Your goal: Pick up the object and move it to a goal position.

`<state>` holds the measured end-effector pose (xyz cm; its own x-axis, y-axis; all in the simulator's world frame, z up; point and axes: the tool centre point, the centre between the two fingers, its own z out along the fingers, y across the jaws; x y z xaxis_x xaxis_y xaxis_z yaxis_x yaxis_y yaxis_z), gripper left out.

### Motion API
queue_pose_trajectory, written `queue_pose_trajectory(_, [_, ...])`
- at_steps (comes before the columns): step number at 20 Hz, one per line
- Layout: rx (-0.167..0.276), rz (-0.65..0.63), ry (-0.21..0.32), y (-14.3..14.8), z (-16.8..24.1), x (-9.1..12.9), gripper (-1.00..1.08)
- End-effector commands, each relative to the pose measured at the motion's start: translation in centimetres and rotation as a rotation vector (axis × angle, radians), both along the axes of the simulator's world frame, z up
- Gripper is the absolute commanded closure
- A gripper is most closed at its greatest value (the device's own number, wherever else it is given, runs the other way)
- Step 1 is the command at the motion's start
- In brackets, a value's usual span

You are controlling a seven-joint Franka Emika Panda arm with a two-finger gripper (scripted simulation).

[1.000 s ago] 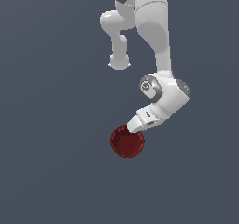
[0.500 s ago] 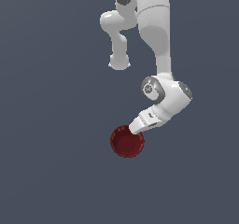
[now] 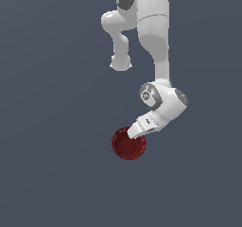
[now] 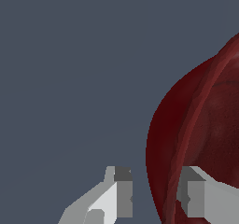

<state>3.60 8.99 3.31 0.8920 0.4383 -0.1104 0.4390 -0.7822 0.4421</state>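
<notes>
Wrist view: gripper (image 4: 154, 195) straddles bowl (image 4: 205, 134) rim, jaws apart.

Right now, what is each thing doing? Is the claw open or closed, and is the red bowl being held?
gripper: open, its fingers astride the bowl's rim, one inside and one outside.
bowl: upright, not clamped; whether it rests on the ground cannot be told.
arm: bent down to the bowl from the exterior view's right.

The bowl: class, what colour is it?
Dark red bowl, clearest in the exterior view.
</notes>
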Motion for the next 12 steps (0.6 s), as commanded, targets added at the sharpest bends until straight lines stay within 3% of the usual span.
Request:
queue_pose_trajectory(1, [0.001, 0.001, -0.001, -0.01, -0.06, 0.05, 1.08])
queue_pose_trajectory(12, [0.0, 0.0, -0.002, 0.12, 0.09, 0.06, 1.08])
